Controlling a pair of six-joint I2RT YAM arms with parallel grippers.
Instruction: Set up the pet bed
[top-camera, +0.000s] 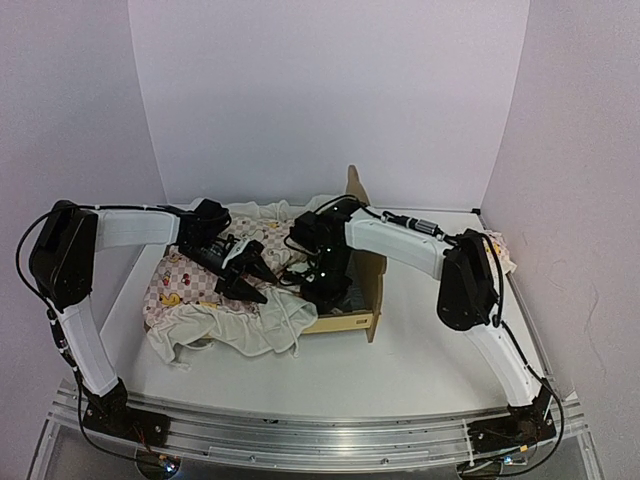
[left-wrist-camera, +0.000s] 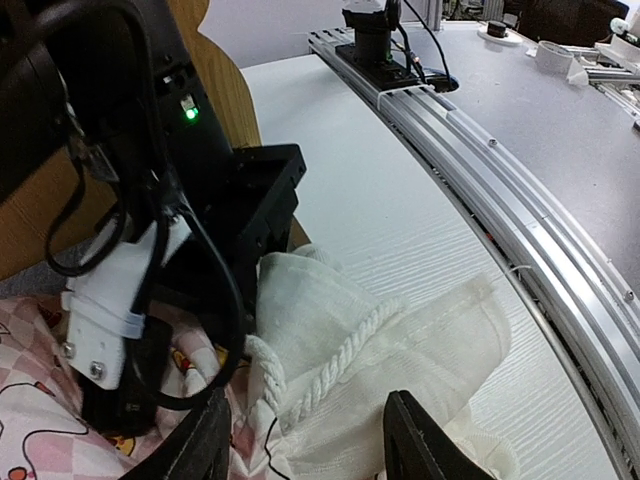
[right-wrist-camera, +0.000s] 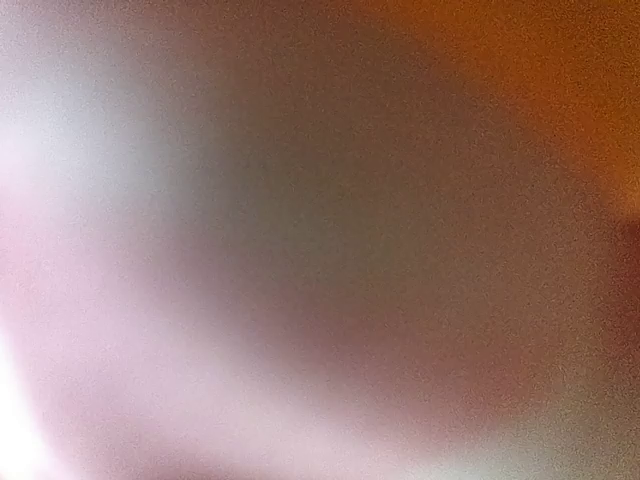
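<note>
Nearest, along the table's front edge: metal rail (top-camera: 320, 435) with both arm bases bolted on. Behind it, bare white table (top-camera: 430, 365). Then, on the left, cream ruffle (top-camera: 250, 325) of a pink checked quilt (top-camera: 185, 280), spilling over the bed's front side onto the table. Next, left pincer (top-camera: 256, 282). Hovers just above that ruffle, spread wide, gripping nothing. Seen from its own wrist, fingertips (left-wrist-camera: 205, 445) well apart, ruffle and a twisted white cord (left-wrist-camera: 320, 375) below the gap. At mid-table, pet bed (top-camera: 345, 322): light wood frame, mostly covered by quilt, ear-shaped headboard (top-camera: 357, 188) upright at the right end. Inside the frame, right pincer (top-camera: 325, 297). Reaches down just beside the headboard, fingers hidden under its own black wrist; cannot tell whether wide or narrow. Right wrist view only a blur of pink, grey and orange. Farthest, small patterned cloth piece (top-camera: 503, 250) by the table's far right edge, partly behind the right arm.
</note>
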